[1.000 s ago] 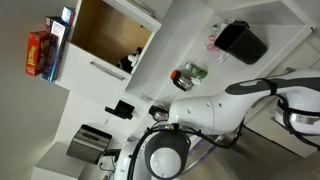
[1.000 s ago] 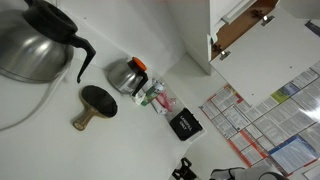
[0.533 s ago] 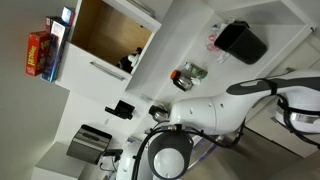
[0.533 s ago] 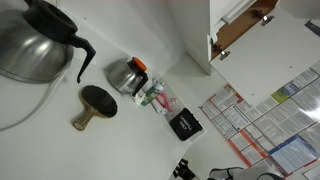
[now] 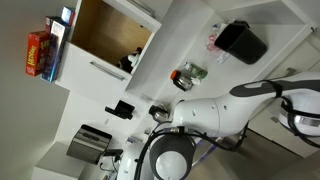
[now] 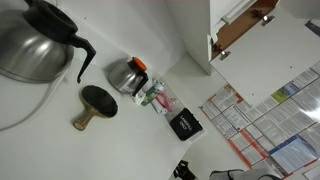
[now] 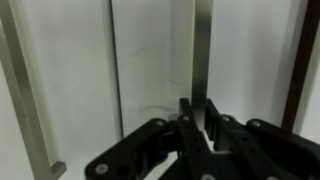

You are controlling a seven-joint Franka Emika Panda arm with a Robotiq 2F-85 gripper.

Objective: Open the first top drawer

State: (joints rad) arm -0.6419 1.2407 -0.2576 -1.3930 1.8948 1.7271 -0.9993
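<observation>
In the wrist view my gripper (image 7: 199,112) is shut on the long slim silver bar handle (image 7: 201,45) of the first top drawer (image 7: 150,60). The bar runs up the picture between the two black fingers (image 7: 185,115). The drawer front is flat and white, and a thin dark gap shows beside it. In an exterior view the white arm (image 5: 215,112) reaches toward the white cabinet fronts, with the gripper's end hard to make out.
A similar silver bar handle (image 7: 25,90) lies on the neighbouring white front. An open wood-lined cabinet box (image 5: 110,30), a red box (image 5: 38,52) and a black container (image 5: 243,42) are around the arm. A metal kettle (image 6: 128,75) and coffee pot (image 6: 35,45) stand nearby.
The arm's upper link has shifted slightly in an exterior view. Nothing else in the scene has visibly moved.
</observation>
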